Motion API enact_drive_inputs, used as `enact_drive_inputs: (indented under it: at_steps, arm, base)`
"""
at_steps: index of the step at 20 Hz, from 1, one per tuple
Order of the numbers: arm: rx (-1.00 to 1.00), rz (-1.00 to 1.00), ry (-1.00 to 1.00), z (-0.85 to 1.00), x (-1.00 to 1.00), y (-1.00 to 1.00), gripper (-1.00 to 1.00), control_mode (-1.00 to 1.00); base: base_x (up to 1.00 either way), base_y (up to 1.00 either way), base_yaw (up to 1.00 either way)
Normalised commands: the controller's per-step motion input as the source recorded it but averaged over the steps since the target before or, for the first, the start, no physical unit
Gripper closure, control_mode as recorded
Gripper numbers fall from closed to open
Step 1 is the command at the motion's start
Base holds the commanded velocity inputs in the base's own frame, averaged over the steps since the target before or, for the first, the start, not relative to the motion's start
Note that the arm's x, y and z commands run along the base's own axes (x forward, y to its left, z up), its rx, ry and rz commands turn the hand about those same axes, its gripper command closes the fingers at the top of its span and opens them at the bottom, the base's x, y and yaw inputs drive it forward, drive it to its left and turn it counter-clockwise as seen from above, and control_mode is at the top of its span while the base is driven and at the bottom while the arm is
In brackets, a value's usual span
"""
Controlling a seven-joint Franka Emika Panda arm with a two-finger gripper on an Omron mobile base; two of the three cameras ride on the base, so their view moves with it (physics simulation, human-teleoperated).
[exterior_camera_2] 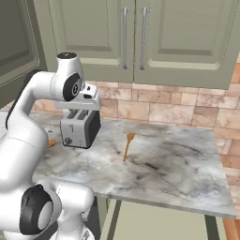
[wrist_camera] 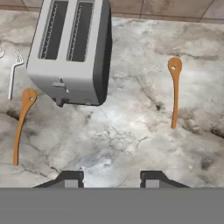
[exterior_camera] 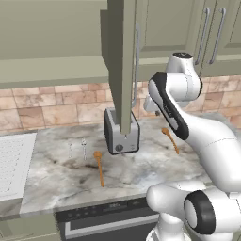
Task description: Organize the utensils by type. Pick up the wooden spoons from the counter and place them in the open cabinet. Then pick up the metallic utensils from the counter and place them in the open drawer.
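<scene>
The arm bends up over the counter (wrist_camera: 131,140), its gripper (wrist_camera: 111,177) pointing down, fingers parted and empty, between two wooden spoons (wrist_camera: 175,89) beside the toaster (wrist_camera: 72,48).

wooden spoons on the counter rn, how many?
2. One spoon lies left of the toaster, near the forks; the other spoon lies to its right. Both flat on the counter, none hidden as far as visible.

Both base views look forward and down from behind, either side of the toaster (exterior_camera: 121,133); the hand view looks down on it from close above.
</scene>
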Motion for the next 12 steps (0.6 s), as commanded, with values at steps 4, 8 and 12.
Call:
enact_drive_inputs:
  at_steps: [4, 8, 12]
  arm:
    - [0.00, 0.00, 0.00, -0.03, -0.06, 0.00, -1.00, -1.00]
    - [0.00, 0.00, 0.00, -0.22, -0.16, -0.18, -1.00, -1.00]
    - [0.00, 0.00, 0.00, -0.28, -0.21, -0.33, -1.00, -1.00]
  base:
    - [0.00, 0.00, 0.00]
    - [0.00, 0.00, 0.00]
    - [0.00, 0.00, 0.00]
